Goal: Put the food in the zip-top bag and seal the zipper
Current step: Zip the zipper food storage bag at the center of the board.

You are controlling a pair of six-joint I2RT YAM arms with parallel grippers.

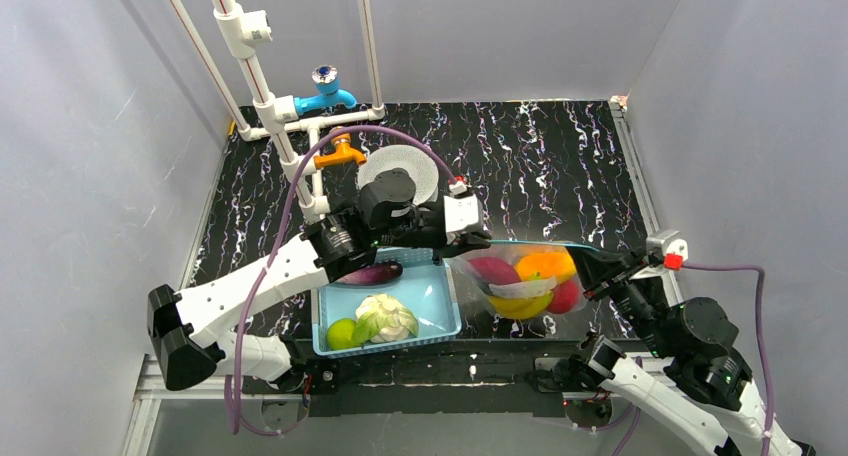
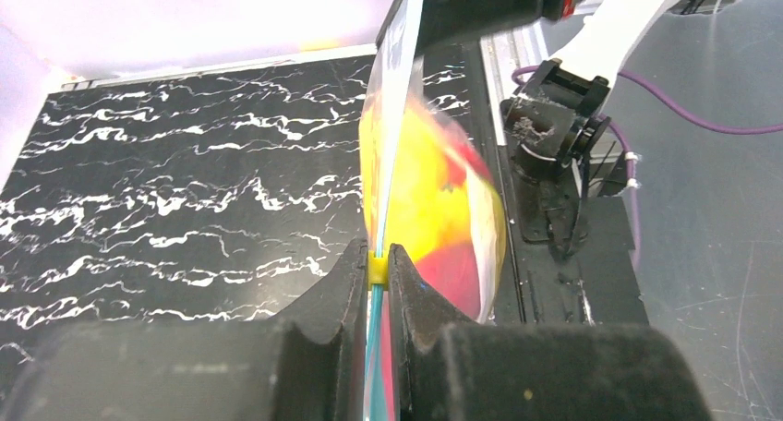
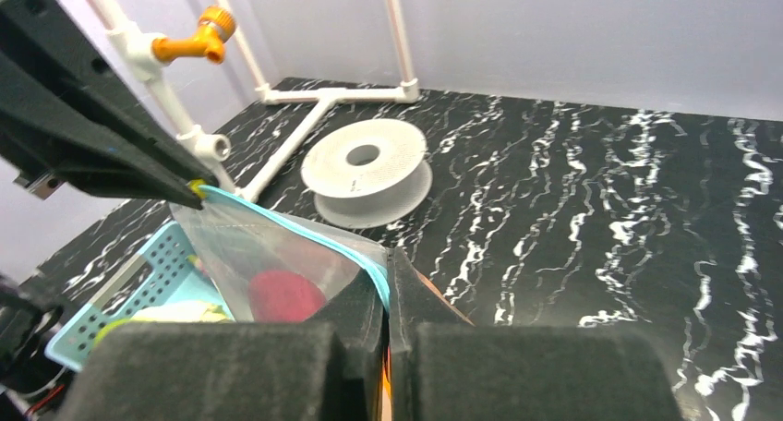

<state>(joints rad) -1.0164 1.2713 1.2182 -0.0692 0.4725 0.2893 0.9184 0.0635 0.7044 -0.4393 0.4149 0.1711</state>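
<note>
Black marbled tabletop (image 1: 540,166), crinkly clear bag (image 1: 470,276) of glossy toy food (image 1: 540,268).
Left gripper (image 2: 377,264) and right gripper (image 3: 388,275) pinch its teal zipper (image 1: 530,245).

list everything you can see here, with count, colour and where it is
bag: 1, clear, held up right of the basket
zipper: 1, teal, along the bag's top edge
maroon piece: 1, dark red, in the bag
orange: 1, orange, in the bag
banana: 1, yellow, in the bag
apple: 1, red, in the bag
basket: 1, light blue, near edge of the table
cauliflower: 1, white, in the basket
green fruit: 1, green, in the basket
eggplant: 1, purple, basket's far edge
spool: 1, white, behind the left arm
blue tap: 1, far left
orange tap: 1, far left
table: 1, black marbled
left arm: jaws shut on the bag's left end
right arm: jaws shut on its right end
</note>
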